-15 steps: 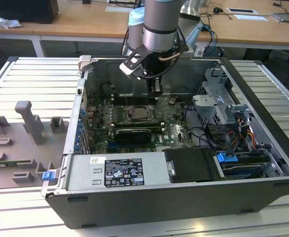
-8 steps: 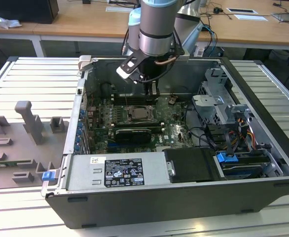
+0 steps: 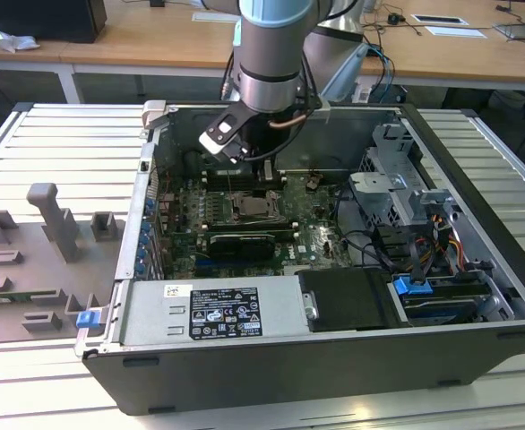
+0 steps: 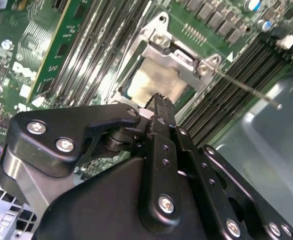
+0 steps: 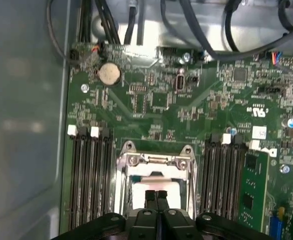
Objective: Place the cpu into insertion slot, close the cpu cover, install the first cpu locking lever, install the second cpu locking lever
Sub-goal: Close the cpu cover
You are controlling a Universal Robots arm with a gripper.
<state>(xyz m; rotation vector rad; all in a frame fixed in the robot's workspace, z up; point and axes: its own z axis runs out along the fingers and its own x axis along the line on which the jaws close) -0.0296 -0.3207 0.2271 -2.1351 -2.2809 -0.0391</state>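
Hanging straight above the cpu [image 5: 139, 192], the gripper [image 5: 156, 193] was pinched closed and empty; chip lay flat, cpu cover [image 5: 154, 160] apparently down around it.

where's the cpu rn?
In the first wrist view the cpu sits inside the cpu cover cut-out, flanked on both sides by memory slots, with the shut gripper just over it.

Arm [image 3: 276, 54] w/ hand [image 3: 268, 172] low inside open PC case [image 3: 477, 269], just above insertion slot [image 3: 249, 208].
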